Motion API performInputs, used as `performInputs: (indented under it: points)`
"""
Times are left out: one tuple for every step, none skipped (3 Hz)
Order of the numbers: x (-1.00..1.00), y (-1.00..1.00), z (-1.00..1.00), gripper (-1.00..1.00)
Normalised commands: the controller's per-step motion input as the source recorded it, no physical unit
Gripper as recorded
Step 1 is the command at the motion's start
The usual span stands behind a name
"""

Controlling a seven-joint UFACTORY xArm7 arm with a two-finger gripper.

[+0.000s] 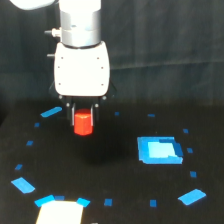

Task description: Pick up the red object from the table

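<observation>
The pincer stands closed on the red object, apparently just above the worktop though blur hides any gap; the lift calls for steady grip and straight vertical travel.

Silver-grey metal cylinder forming the wrist section, smooth and faintly glossy, with a darker seam near its lower edge. Two small stubby pins jutting from its side toward the exterior view's left. Above it, a pale white rounded link, cut off by the frame's top edge. Below the cylinder, a boxy white plastic gripper housing with rounded corners, wider than the cylinder, dotted with small dark screw heads along both sides of its face. Beneath the housing, a black two-finger gripper, short and dark; finer detail too blurred to tell.
</observation>
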Motion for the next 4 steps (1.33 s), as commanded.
performInputs:
  points:
    - [-0.06, -0.39, -0.47, -1.00]
    - [0.00, -0.53, -0.90, -0.85]
    - [0.00, 1.00, 0.35, -1.00]
    - [0.56, 1.00, 0.96, -1.00]
